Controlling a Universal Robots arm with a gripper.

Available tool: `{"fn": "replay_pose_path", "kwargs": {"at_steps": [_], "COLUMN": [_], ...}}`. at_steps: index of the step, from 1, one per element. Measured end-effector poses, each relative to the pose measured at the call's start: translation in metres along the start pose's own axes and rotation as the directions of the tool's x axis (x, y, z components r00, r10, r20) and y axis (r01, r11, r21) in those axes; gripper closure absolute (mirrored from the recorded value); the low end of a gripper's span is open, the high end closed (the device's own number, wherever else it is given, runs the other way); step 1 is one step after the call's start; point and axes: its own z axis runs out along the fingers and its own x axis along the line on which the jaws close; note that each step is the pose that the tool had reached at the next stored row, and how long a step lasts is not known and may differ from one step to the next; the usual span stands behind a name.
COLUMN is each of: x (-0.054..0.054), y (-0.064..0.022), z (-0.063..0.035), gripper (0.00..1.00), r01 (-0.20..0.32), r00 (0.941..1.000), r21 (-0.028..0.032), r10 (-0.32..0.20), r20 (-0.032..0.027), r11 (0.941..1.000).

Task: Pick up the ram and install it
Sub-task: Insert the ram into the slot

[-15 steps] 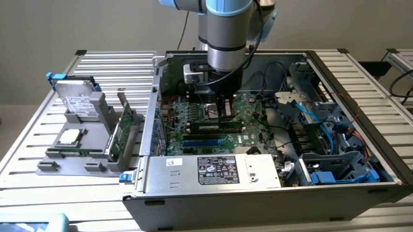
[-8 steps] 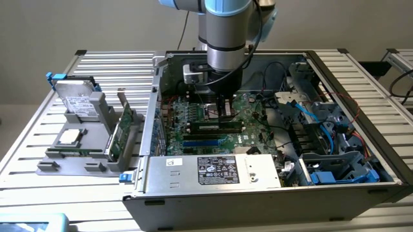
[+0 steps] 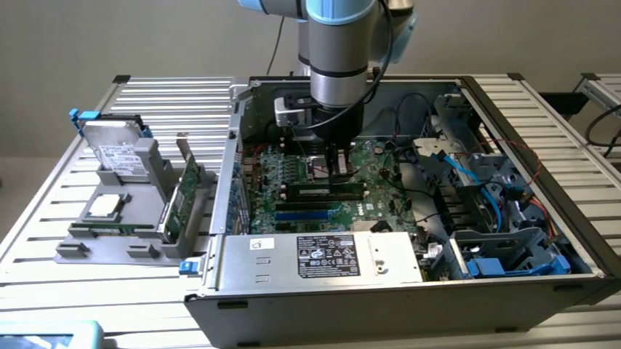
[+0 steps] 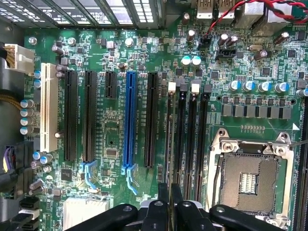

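The ram (image 3: 325, 191) is a narrow green stick with dark chips, standing on edge across the motherboard (image 3: 291, 178) inside the open computer case. My gripper (image 3: 337, 173) comes straight down onto its top edge. In the wrist view the ram (image 4: 170, 144) appears edge-on as a thin line along the outermost black memory slot, beside a white latch (image 4: 172, 87). My gripper (image 4: 170, 202) is shut on the ram, its black fingers (image 4: 162, 199) pressed against both faces. Whether the stick sits fully in the slot I cannot tell.
The CPU socket (image 4: 250, 180) lies just past the memory slots, with a blue slot (image 4: 129, 120) and black slots on the other side. A power supply (image 3: 321, 254) fills the case front. Blue cables (image 3: 456, 167) run toward the exterior view's right. A grey holder (image 3: 145, 240) outside the case carries an expansion card (image 3: 185, 200) and a hard drive (image 3: 121, 156).
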Motion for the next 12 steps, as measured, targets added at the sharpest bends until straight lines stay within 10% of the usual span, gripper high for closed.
{"fn": "replay_pose_path", "kwargs": {"at_steps": [12], "x": [0.002], "y": [-0.0076], "z": [-0.0200], "gripper": [0.78], "r01": [0.000], "r00": [1.0000], "r21": [-0.0049], "r10": [0.000], "r20": [-0.0002], "r11": [1.0000]}}
